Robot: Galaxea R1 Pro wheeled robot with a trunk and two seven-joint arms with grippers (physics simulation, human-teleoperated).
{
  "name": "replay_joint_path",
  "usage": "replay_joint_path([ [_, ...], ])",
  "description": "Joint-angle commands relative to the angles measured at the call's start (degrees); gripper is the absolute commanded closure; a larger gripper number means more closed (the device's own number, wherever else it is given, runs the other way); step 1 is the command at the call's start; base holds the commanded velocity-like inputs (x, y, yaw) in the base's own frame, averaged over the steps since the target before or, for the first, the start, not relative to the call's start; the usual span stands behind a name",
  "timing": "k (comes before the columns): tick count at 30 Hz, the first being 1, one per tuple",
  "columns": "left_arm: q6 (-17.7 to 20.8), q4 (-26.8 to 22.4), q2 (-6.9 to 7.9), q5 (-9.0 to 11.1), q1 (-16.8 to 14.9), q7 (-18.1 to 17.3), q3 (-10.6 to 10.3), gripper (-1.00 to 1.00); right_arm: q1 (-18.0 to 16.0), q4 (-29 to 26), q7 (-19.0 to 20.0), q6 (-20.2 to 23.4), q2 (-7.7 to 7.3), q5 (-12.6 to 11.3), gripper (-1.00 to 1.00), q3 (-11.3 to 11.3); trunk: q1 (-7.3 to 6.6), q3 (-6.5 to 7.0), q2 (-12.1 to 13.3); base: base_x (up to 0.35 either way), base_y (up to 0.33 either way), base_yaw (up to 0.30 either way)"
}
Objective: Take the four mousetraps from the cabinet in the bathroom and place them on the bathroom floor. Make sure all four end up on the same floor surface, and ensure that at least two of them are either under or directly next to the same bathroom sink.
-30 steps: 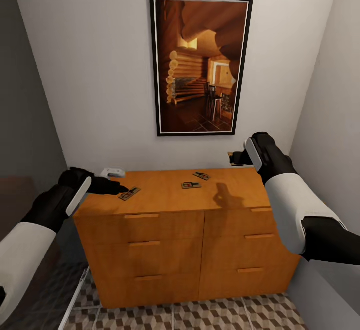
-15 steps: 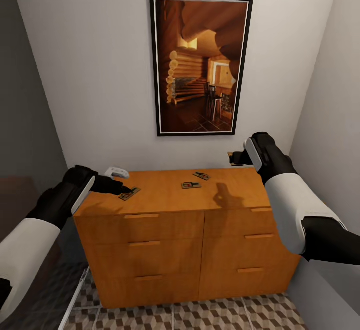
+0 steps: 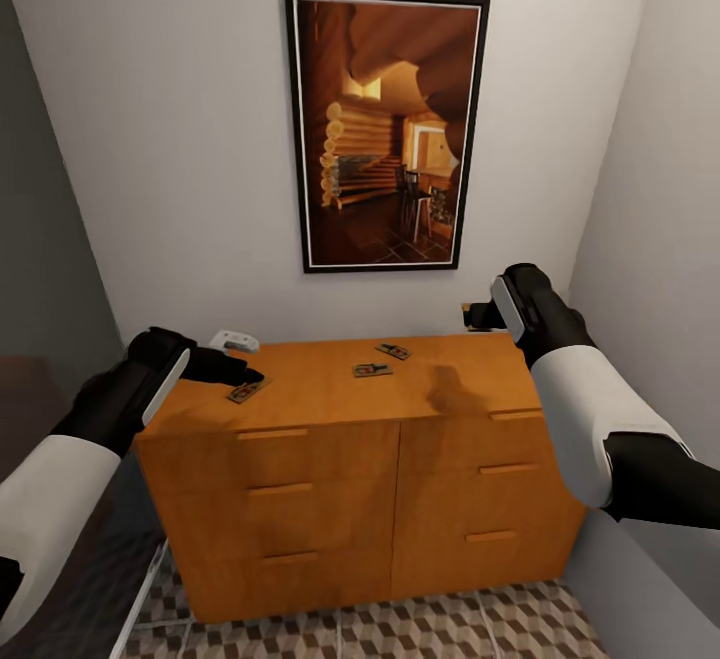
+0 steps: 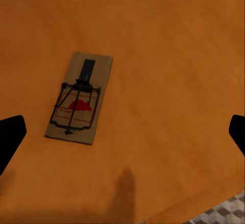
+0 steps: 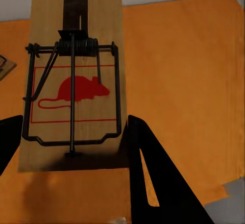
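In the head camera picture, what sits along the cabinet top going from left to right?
Left gripper → white object at the back → mousetrap by that gripper → middle mousetrap → mousetrap nearer the wall → right gripper.

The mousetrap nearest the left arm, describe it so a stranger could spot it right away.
Find the orange-brown cabinet under the framed picture. On its top, near the left front corner, lies a flat mousetrap just off the left gripper. The two other traps on the top lie farther back, near the middle.
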Motion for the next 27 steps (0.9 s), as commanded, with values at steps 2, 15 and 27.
replay_joint_path([
  [2, 0.36, -0.12, 0.10, 0.58, -0.05, 0.31, -0.15, -1.00, -0.05, -0.03, -0.25, 0.19, 0.03, -0.17, 1.00, -0.10, 0.00, 0.00, -0.04, 0.000, 0.000, -0.237],
  [15, 0.47, -0.19, 0.06, 0.42, -0.05, 0.31, -0.16, -1.00, -0.05, -2.24, -0.26, 0.19, -0.05, -0.13, 1.00, -0.17, 0.00, 0.10, -0.04, 0.000, 0.000, -0.053],
  [27, 0.48, -0.20, 0.21, 0.46, -0.05, 0.31, -0.15, -1.00, -0.05, -2.88, -0.26, 0.19, 0.02, -0.18, 1.00, -0.22, 0.00, 0.10, -0.04, 0.104, 0.096, -0.001],
])
